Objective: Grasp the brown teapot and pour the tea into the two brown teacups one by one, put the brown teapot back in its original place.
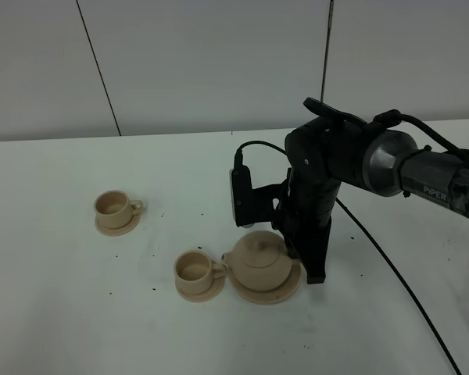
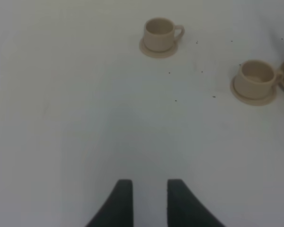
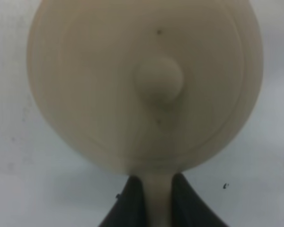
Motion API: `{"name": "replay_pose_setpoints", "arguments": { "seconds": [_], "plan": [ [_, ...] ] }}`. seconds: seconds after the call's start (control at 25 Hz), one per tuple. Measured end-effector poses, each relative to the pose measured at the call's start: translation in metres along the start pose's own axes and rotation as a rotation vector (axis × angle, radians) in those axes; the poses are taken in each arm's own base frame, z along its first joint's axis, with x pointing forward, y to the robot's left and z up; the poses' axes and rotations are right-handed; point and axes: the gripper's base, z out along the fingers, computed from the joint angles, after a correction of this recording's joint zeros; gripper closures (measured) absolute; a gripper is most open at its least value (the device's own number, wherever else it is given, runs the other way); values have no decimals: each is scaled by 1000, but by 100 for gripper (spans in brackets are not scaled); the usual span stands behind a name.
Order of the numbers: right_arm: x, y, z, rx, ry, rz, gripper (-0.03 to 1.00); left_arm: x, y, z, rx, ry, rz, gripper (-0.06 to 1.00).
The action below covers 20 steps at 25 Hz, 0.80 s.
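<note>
teapot (image 1: 258, 262), lidded, sits on its saucer (image 1: 267, 298) with right gripper (image 3: 156, 182) clamped on its handle (image 3: 157, 205); left gripper (image 2: 149, 182) parted, unladen.

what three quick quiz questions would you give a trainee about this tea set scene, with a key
1. True or false: the brown teapot rests on the wide saucer.
2. What do the fingers of the right gripper squeeze? A the lid knob; B the teapot's loop handle; C the spout.
3. Fill in: the left gripper, fingers apart, holds ____.
Key: 1 true; 2 B; 3 nothing.
</note>
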Motion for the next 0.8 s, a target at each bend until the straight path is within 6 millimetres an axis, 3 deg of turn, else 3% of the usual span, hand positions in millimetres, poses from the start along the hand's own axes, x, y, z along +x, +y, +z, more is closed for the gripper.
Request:
{"name": "replay_pose_setpoints", "arguments": {
  "seconds": [0.8],
  "plan": [
    [8,-5,-4,-47,-66,60,87,0,0,0,0,0,0,70]
  ]
}}
